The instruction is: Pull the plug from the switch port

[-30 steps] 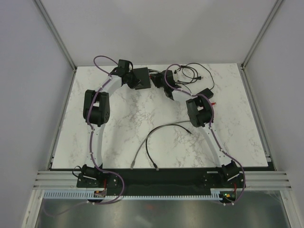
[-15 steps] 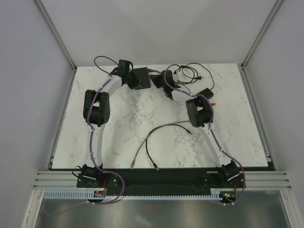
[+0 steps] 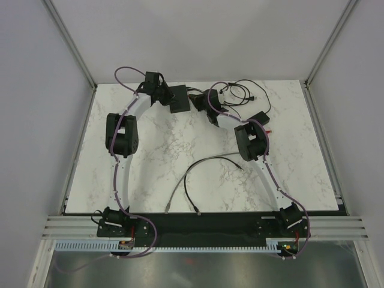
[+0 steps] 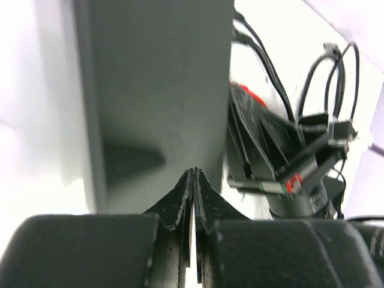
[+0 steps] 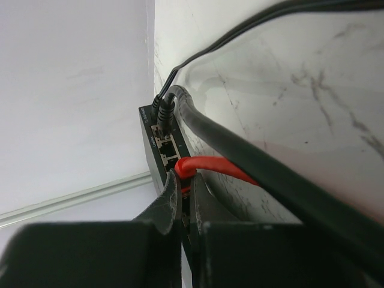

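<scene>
Top external view shows the switch (image 3: 179, 99) lying flat at the far side of the marble counter (image 3: 150, 162). My left end effector (image 3: 161, 93) is at its left edge and my right end effector (image 3: 201, 102) at its right edge.

On the left wrist camera the two fingers (image 4: 177, 198) are pressed together with only a hairline slit between them, and their tips meet against the switch's flat dark top. I see nothing between them, so I read that one as clenched and empty.

On the right wrist camera I look along the socket edge of the switch. Here the fingers are pinched onto the red plug (image 5: 186, 167), which sits at one of the sockets. Its red cable (image 5: 222, 165) curves away to the right over the marble. I cannot tell how deep the plug sits.

At the far end of the socket row a black round plug (image 5: 162, 111) enters the switch. A thick black cable (image 5: 258, 165) runs just beside the red one.

Back on the top view, a loose grey lead (image 3: 170, 201) lies near my bases, well apart from the switch, and thin black cords (image 3: 239, 90) tangle at the far right.
</scene>
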You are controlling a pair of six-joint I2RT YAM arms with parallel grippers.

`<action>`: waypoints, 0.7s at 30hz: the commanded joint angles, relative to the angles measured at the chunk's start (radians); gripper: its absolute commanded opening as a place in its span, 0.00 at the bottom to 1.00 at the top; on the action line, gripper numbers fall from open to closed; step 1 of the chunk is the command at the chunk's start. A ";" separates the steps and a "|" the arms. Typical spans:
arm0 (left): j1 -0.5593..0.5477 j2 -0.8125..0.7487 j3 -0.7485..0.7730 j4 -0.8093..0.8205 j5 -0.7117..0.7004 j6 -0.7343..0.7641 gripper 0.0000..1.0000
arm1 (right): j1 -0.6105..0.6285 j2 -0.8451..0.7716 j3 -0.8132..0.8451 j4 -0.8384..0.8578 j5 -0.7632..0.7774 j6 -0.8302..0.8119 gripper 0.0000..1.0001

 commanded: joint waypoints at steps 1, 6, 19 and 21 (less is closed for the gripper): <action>0.026 0.061 0.056 0.036 0.045 -0.015 0.04 | 0.010 0.041 -0.018 0.001 -0.018 -0.010 0.00; 0.036 0.107 0.089 -0.053 0.019 -0.032 0.02 | 0.016 0.038 -0.044 0.041 -0.004 -0.016 0.00; 0.033 0.062 -0.013 -0.135 -0.096 -0.078 0.02 | 0.033 -0.009 0.034 -0.292 0.209 0.103 0.00; 0.031 0.056 -0.026 -0.136 -0.105 -0.080 0.02 | 0.033 -0.025 0.014 -0.316 0.211 0.149 0.00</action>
